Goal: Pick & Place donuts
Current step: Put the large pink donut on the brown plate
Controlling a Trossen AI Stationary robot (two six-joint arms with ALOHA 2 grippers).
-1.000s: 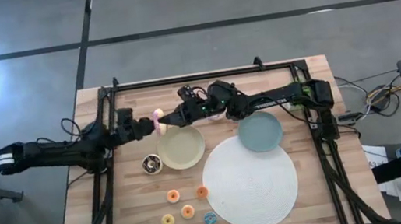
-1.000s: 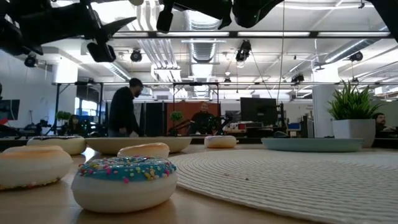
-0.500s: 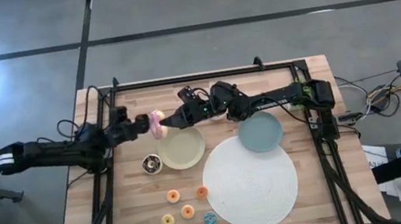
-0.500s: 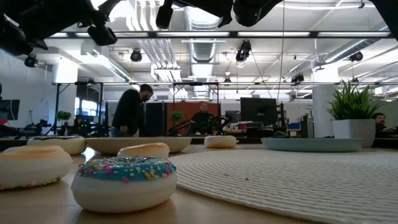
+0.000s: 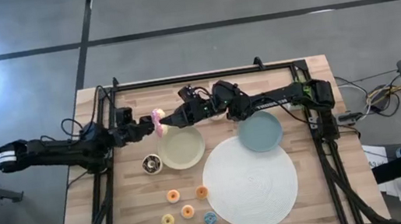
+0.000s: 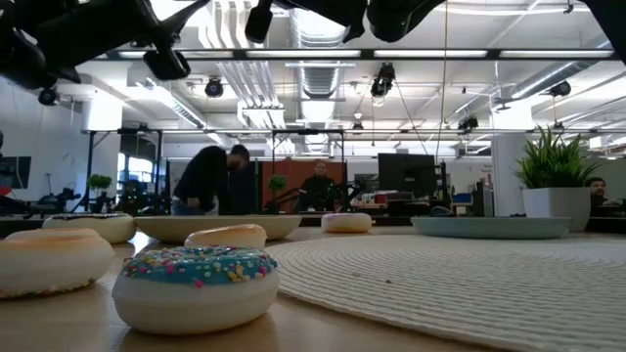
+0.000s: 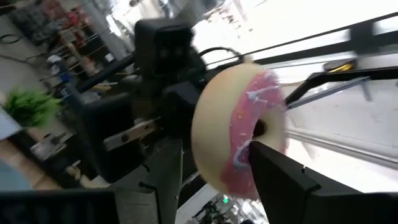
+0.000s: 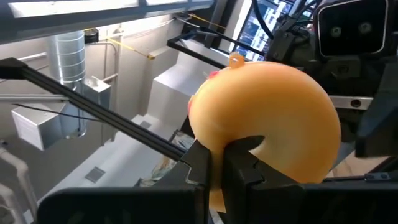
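Above far edge of beige plate: pink donut pinched in right gripper alone, left gripper's fingers part open around it. Ring upright, plate directly beneath.

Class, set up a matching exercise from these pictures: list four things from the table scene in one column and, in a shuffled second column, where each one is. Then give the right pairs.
Things:
1. pink donut
2. brown donut
3. blue donut
4. teal plate

Places:
A. on the wood at the white mat's edge, nearest the low camera
B. in the air, gripped by the right gripper, with the left gripper's open fingers at it
C. beside the beige plate, on its left-arm side
D. under the right arm, touching the mat's far rim

Pairs: 1-B, 2-C, 3-A, 4-D
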